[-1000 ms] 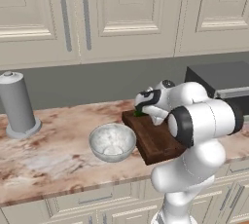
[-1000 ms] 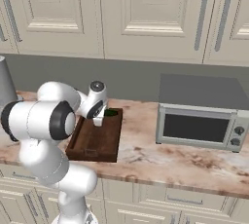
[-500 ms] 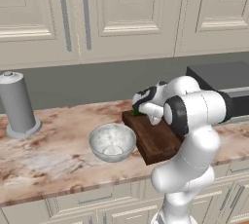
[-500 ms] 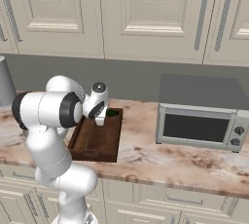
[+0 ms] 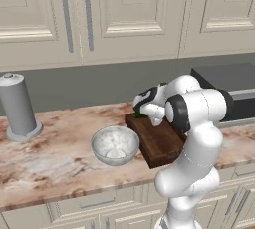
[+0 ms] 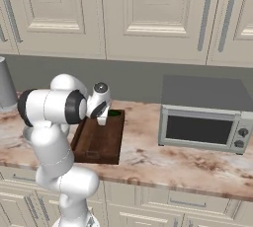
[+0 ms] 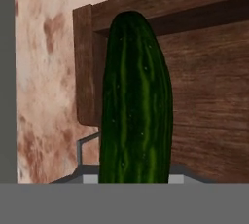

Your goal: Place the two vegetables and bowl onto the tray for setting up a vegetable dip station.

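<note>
Cucumber [image 7: 136, 101]: dark green, paler lengthwise stripes, rounded tip.

Dark-green striped cucumber [image 7: 136, 101], dark brown wooden tray [image 7: 209, 96]

The arm [image 5: 191, 138] is glossy white, built of rounded, bulbous segments joined by dark grey-black rings at the joints, ending in a white hand with black trim.
</note>
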Available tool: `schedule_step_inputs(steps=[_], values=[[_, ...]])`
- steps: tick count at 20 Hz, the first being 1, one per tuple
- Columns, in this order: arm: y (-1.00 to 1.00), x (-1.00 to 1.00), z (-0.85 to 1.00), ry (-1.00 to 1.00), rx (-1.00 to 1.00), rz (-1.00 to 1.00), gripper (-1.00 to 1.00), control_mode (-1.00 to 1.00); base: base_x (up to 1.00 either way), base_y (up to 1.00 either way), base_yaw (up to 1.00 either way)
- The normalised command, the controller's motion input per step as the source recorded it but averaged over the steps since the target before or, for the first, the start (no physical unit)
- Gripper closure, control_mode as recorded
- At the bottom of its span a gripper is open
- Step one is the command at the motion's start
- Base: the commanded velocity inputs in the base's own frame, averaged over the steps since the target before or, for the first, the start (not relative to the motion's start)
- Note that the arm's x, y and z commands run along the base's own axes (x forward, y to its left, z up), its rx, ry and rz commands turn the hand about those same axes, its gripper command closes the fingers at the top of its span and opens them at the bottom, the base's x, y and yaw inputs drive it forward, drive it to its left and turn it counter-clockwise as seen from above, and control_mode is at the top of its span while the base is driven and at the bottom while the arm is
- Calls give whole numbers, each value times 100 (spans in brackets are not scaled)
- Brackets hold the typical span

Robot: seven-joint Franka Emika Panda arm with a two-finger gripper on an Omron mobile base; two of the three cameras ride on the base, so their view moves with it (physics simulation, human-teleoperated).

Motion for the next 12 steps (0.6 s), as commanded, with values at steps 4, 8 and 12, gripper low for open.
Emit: schedule_step_inputs(steps=[4,8,12], values=[[0,11,-11,0,0,0,100,-100,0,0,0],[0,2,-3,0,0,0,100,-100,0,0,0],[0,0,0,0,0,0,100,-100,0,0,0]])
